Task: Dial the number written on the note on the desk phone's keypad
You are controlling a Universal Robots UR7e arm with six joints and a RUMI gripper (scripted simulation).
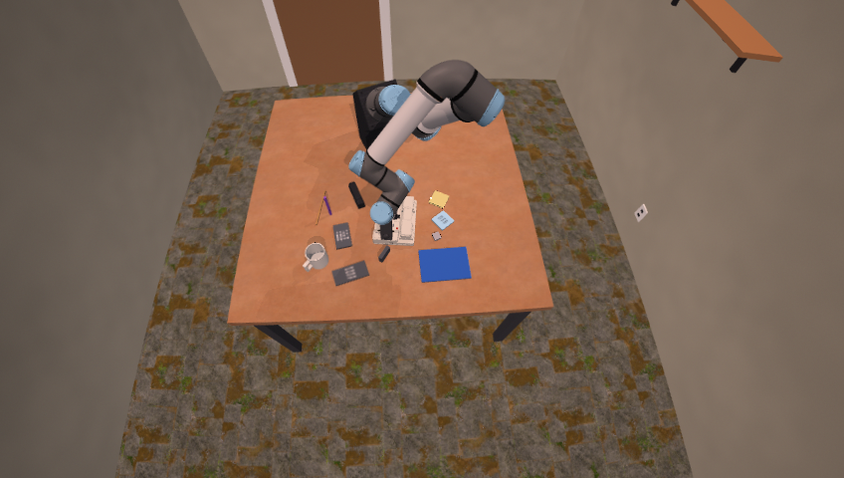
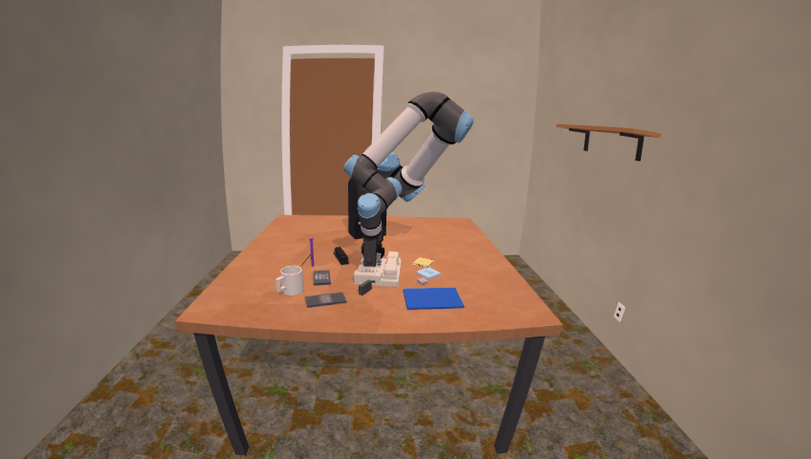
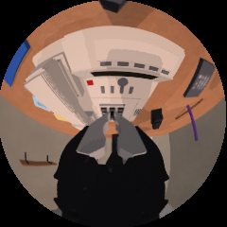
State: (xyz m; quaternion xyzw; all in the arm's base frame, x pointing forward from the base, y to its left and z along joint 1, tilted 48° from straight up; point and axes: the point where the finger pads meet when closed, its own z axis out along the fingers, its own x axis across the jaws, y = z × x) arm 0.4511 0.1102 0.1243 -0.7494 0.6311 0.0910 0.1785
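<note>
A beige desk phone (image 1: 399, 227) (image 2: 389, 276) (image 3: 128, 52) stands near the middle of the table. Its handset (image 1: 408, 214) (image 3: 52, 85) lies in the cradle on one side. My gripper (image 3: 112, 111) (image 1: 385, 233) (image 2: 369, 265) is shut and empty, pointing down, with its fingertips right over the keypad (image 3: 113, 110). I cannot tell whether the tips touch a key. A pale blue note (image 1: 442, 220) (image 2: 428, 273) with small dark print lies on the table to the right of the phone; its digits are too small to read. A yellow note (image 1: 438, 198) (image 2: 423, 262) lies behind it.
A white mug (image 1: 316, 255) (image 2: 291, 280), two dark calculator-like pads (image 1: 341, 235) (image 1: 349, 272), a purple pen (image 1: 326, 204) (image 3: 193, 122), two small black blocks (image 1: 356, 194) (image 1: 383, 253), a blue book (image 1: 444, 264) (image 2: 432, 297) and a small grey cube (image 1: 436, 235) lie around the phone.
</note>
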